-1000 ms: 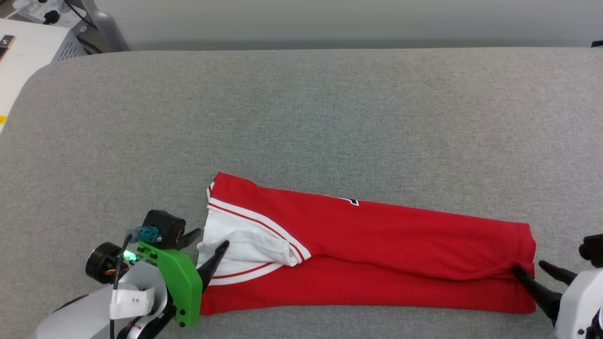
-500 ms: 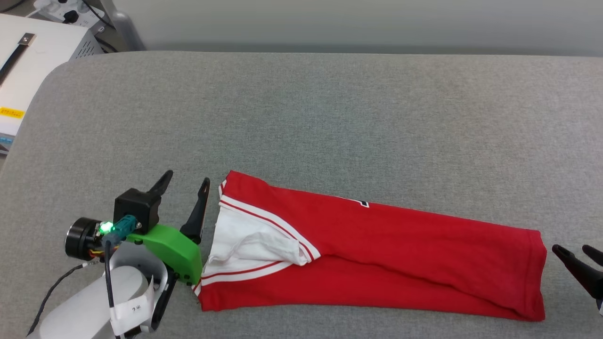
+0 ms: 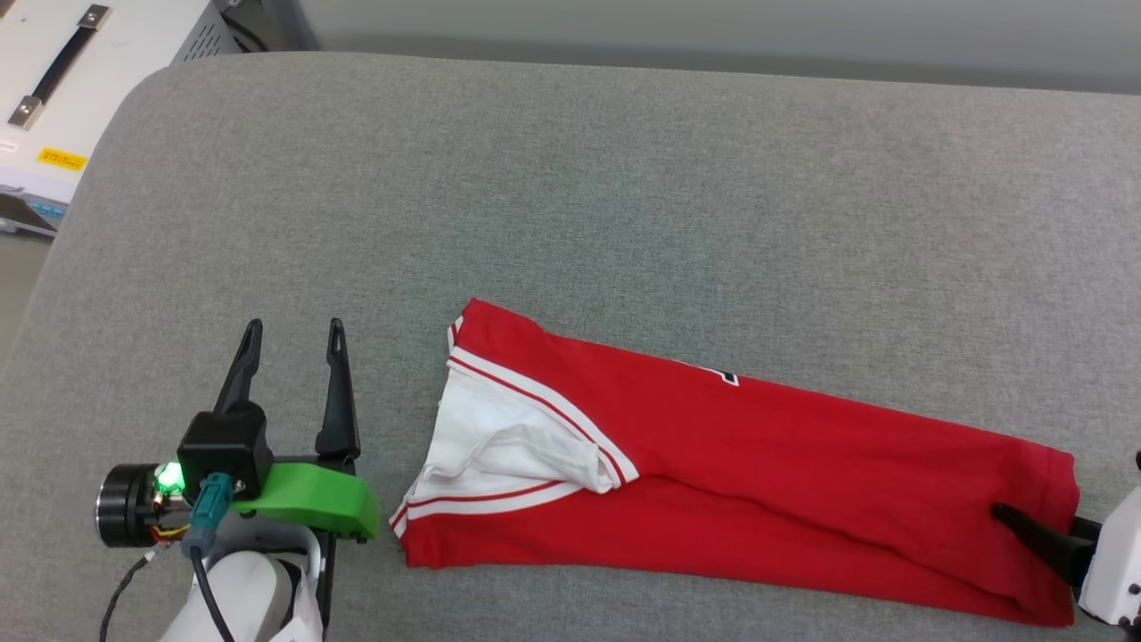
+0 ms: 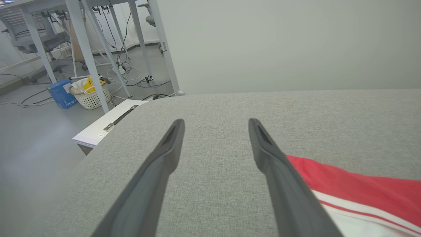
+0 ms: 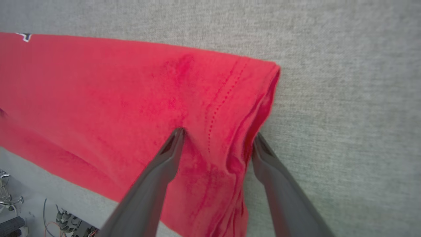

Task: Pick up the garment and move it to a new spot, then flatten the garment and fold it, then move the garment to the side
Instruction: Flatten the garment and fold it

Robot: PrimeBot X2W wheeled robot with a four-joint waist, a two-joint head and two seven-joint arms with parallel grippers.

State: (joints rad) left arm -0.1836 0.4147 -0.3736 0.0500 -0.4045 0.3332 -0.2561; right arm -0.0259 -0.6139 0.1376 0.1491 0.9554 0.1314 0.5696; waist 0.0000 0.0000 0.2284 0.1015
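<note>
Head view: garment (image 3: pixel 758 481) folded lengthwise into a long red strip, slanting across grey padded surface (image 3: pixel 570 196), white sleeve on top at its left end; left gripper (image 3: pixel 295 325) near that end, spread wide, empty. Left wrist view: white basket (image 4: pixel 95 100) on floor holding yellow and white stuff, blue box (image 4: pixel 61 95) beside it. Right wrist view: right gripper (image 5: pixel 218 132) spread wide astride the hem, one fingertip pressing on cloth, nothing clamped
</note>
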